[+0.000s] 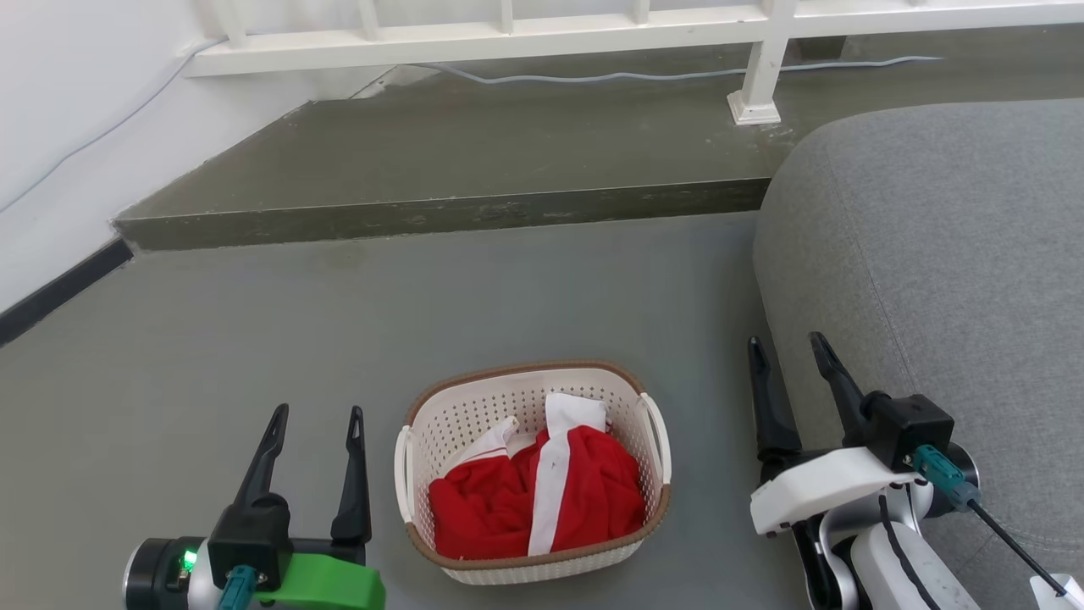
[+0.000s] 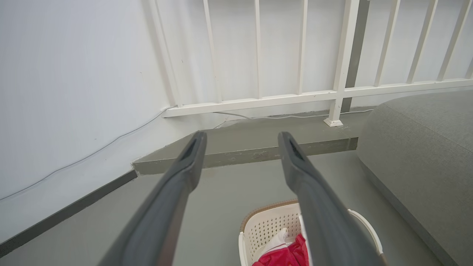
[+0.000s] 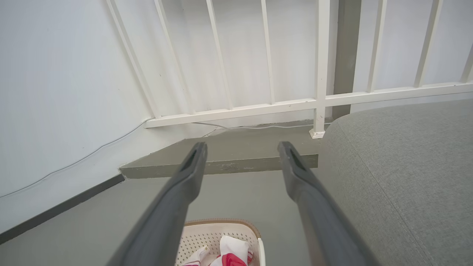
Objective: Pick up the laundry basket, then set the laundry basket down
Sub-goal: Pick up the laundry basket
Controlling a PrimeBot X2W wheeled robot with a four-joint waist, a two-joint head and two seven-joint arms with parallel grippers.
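Observation:
The laundry basket rests on the grey floor between my two arms, cream-white and perforated with a brown rim. Red and white cloth fills it. My left gripper stands open to the left of the basket, apart from it, nothing between its fingers. On the other side my right gripper is open too, empty, beside the grey sofa. The left wrist view has the basket at the bottom, under the open left gripper. In the right wrist view the basket lies below the open right gripper.
A grey sofa takes up the right side, close to my right arm. Beyond the basket a low concrete step crosses the floor, with a white railing and a cable on it. A white wall closes the left.

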